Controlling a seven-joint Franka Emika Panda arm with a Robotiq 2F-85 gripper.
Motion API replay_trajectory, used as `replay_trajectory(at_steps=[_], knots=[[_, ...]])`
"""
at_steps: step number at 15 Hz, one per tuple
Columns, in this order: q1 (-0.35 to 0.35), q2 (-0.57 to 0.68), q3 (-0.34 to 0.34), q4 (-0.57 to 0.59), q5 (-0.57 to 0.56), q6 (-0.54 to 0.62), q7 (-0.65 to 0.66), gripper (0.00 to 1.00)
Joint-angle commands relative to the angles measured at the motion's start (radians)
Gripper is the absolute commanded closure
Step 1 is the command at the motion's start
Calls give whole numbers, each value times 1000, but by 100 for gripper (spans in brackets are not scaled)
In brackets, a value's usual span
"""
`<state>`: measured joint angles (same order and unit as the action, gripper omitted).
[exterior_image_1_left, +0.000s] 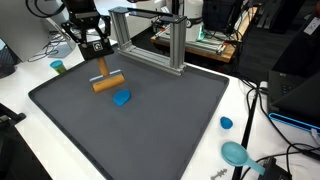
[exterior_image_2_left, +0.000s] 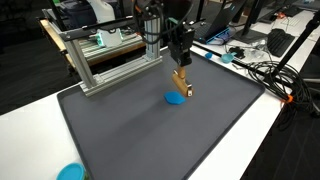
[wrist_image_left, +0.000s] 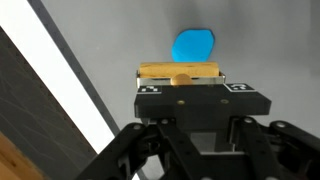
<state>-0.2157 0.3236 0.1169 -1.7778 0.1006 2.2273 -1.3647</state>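
My gripper (exterior_image_1_left: 97, 52) hangs over the far part of a dark grey mat (exterior_image_1_left: 150, 130) and is shut on the upright handle of a wooden mallet-like tool (exterior_image_1_left: 107, 83). The tool's cylinder head lies crosswise well above the mat. In the other exterior view the gripper (exterior_image_2_left: 179, 52) and the tool (exterior_image_2_left: 181, 82) hang above mid-mat. A small flat blue piece (exterior_image_1_left: 121, 98) lies on the mat below and to one side of the head; it also shows in an exterior view (exterior_image_2_left: 176, 98). In the wrist view the gripper body (wrist_image_left: 181, 95) hides the fingertips, with the wooden head (wrist_image_left: 180, 72) and blue piece (wrist_image_left: 193, 45) beyond.
An aluminium frame (exterior_image_1_left: 150, 35) stands at the mat's far edge, also seen in an exterior view (exterior_image_2_left: 110, 55). On the white table round the mat are a teal cup (exterior_image_1_left: 57, 67), a blue cap (exterior_image_1_left: 226, 123), a teal scoop (exterior_image_1_left: 236, 153) and cables (exterior_image_1_left: 262, 110).
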Motion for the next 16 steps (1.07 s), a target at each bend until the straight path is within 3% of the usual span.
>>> replay_trajectory(at_steps=[1,4,5,7,8,10,16], knots=[[57,20,-18,25,-43,-132,-83,78],[103,89,-36,86,-132,-264,-86,78],[93,41,-32,15,-80,-184,-64,53],[107,74,-34,37,-108,-219,-63,53],[108,84,-34,45,-112,-223,-64,78],[106,77,-38,23,-122,-135,-73,78],[117,112,-41,42,-176,-100,-105,78]])
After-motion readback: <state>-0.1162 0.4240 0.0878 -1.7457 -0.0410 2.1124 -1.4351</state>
